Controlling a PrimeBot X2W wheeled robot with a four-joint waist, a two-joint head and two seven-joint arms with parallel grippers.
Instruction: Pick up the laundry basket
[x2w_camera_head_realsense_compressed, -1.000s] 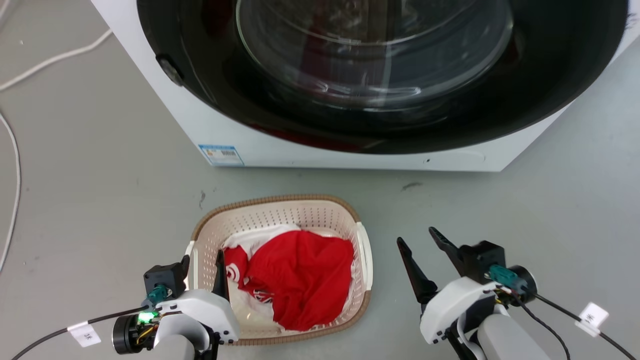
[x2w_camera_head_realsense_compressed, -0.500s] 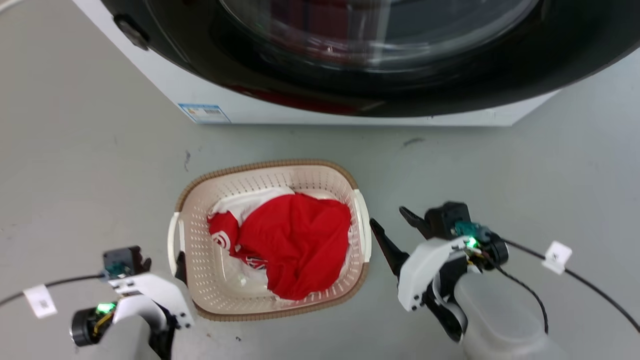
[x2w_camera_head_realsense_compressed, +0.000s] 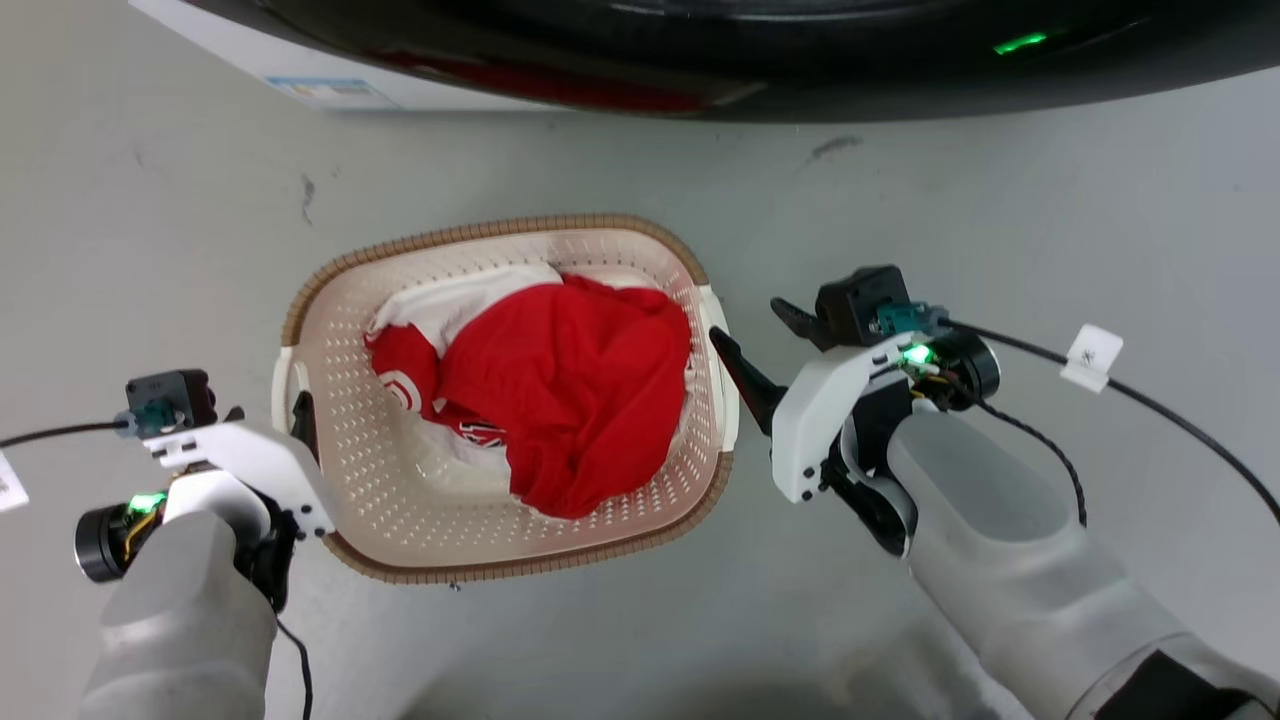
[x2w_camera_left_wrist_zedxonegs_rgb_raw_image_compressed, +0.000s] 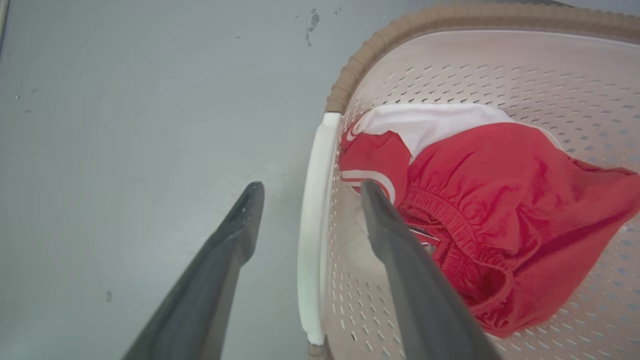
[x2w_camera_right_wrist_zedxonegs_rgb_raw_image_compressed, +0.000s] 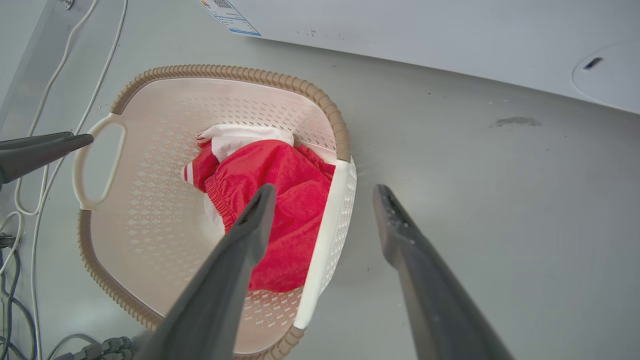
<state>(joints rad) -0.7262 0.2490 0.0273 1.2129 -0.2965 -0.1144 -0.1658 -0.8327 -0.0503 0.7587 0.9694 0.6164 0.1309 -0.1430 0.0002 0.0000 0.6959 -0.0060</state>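
Over the last second I brought both arms in to the basket (x2w_camera_head_realsense_compressed: 372, 470). Left end effector (x2w_camera_left_wrist_zedxonegs_rgb_raw_image_compressed: 311, 187), jaws apart, straddled the left handle (x2w_camera_left_wrist_zedxonegs_rgb_raw_image_compressed: 312, 225). Right end effector (x2w_camera_right_wrist_zedxonegs_rgb_raw_image_compressed: 325, 189), also apart, bracketed its handle (x2w_camera_right_wrist_zedxonegs_rgb_raw_image_compressed: 332, 220). The basket stood unclamped on the floor (x2w_camera_head_realsense_compressed: 600, 650); clamping looked due.

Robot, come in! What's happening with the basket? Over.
Left gripper open, astride white left handle. Right gripper open by right handle. Cream perforated plastic laundry basket, brown rim, on floor, ungripped. Red cloth inside, off the handles.
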